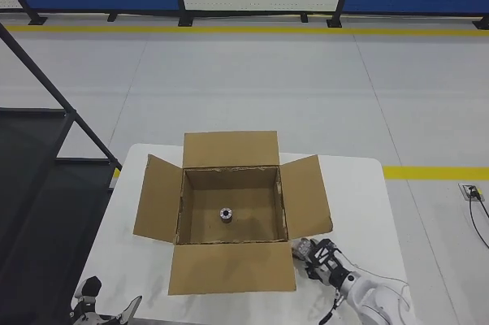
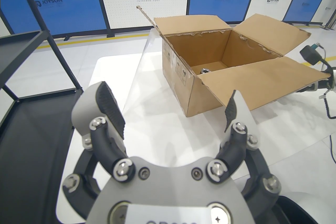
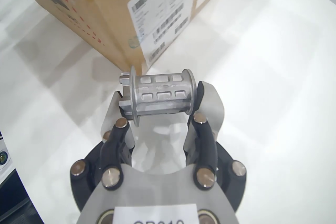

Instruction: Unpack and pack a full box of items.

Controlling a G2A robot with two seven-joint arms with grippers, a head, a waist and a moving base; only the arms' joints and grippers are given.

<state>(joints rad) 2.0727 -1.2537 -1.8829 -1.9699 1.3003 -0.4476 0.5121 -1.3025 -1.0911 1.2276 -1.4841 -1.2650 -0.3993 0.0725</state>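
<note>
White desk (image 1: 366, 187) carrying open box (image 1: 231, 148), flaps splaying for access. Right hand (image 3: 160, 100) clamping ribbed metal cylinder (image 3: 162, 89) end to end, probably against rolling, beside box corner, lower right of top view. Metal part (image 1: 226, 214) lying mid-box. Left hand (image 2: 169, 100) hovering spread, empty.

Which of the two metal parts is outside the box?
The flanged cylinder clamped in the right gripper; the other part sits inside the box.

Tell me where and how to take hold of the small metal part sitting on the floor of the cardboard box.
Grip the metal part across its round sides, coming straight down through the open top of the cardboard box. It seems to stand on end near the middle of the floor with walls all around, so a side approach is blocked. The open left gripper looks free for it.
</note>
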